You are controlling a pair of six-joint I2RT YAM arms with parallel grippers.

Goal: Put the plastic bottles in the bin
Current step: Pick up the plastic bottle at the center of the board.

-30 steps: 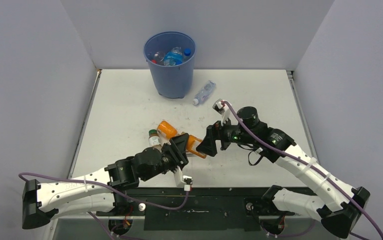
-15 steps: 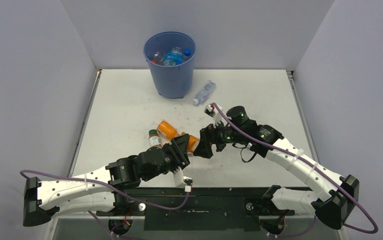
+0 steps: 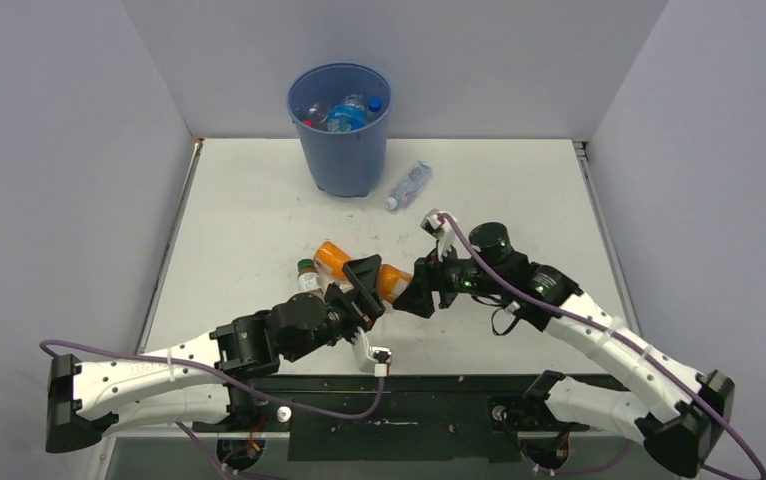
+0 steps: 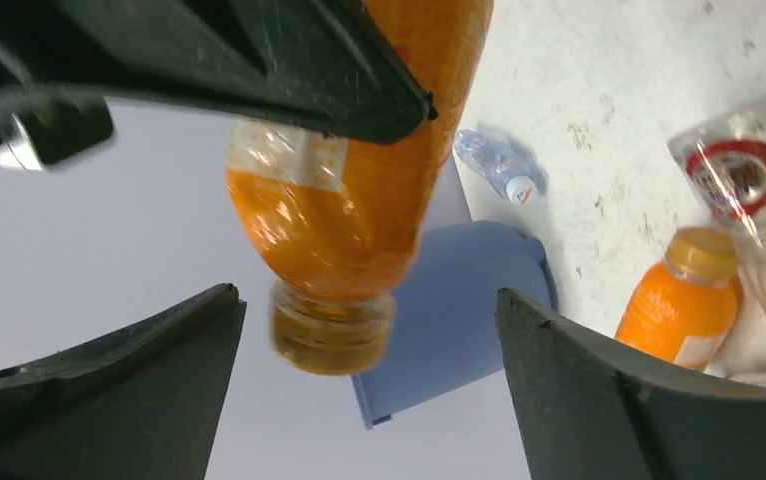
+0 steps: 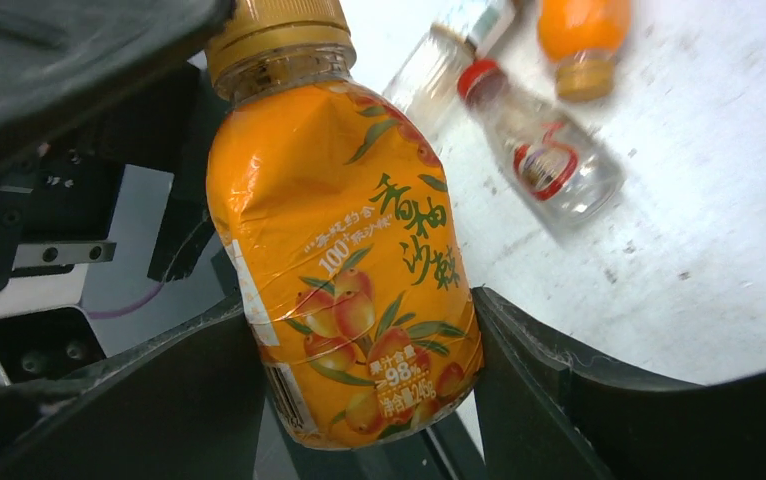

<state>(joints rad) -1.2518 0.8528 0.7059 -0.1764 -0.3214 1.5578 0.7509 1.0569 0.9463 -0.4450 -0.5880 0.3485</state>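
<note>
We find the right gripper (image 5: 364, 310) pinching the orange bottle (image 5: 349, 250) by its lower body, off the table (image 3: 259, 200), well apart from the bin (image 3: 344, 160). The left gripper (image 4: 367, 298) is spread about its cap (image 4: 331, 338). Contact between grippers could twist the bottle loose.

The bin (image 3: 341, 160) partly hides the bottles (image 3: 345, 112) inside.
</note>
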